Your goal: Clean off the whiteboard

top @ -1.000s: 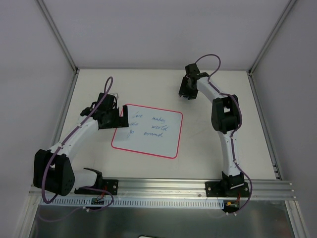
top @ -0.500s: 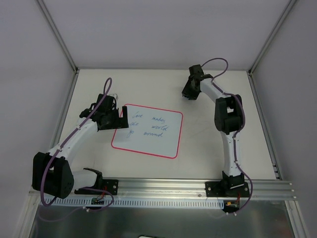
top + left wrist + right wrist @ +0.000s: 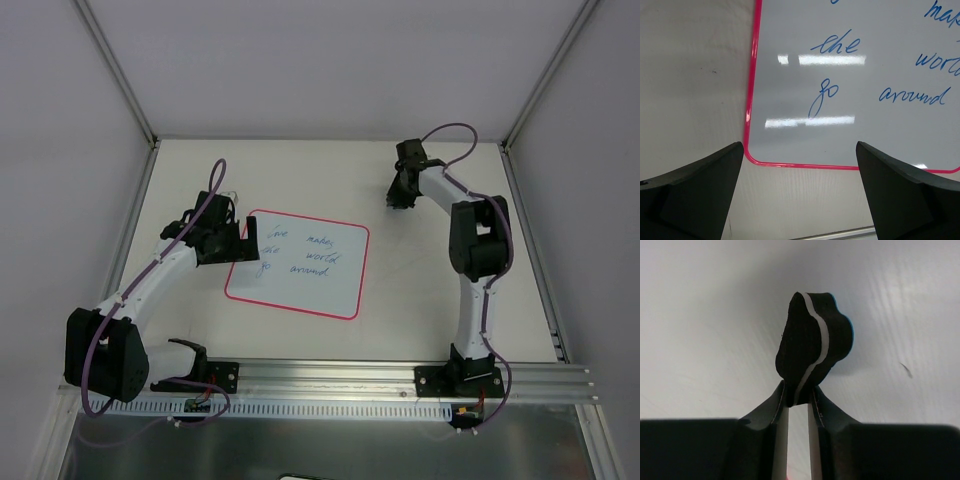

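Observation:
The whiteboard (image 3: 298,270) lies flat on the table's middle left, white with a red-pink rim and blue handwriting. Its near-left corner fills the left wrist view (image 3: 850,90). My left gripper (image 3: 243,243) is open at the board's left edge, well above it, its fingers (image 3: 695,195) apart over the bare table. My right gripper (image 3: 399,196) is at the far right of the table, away from the board, shut on a dark eraser block (image 3: 812,347) with a white stripe, squeezed between the fingertips (image 3: 780,400).
The cell has grey walls with metal posts at the back corners. An aluminium rail (image 3: 330,380) runs along the near edge and holds both arm bases. A metal strip (image 3: 530,250) borders the table on the right.
My right gripper has moved to the right along the far side of the table, holding the eraser. The left arm and the whiteboard have stayed where they were.

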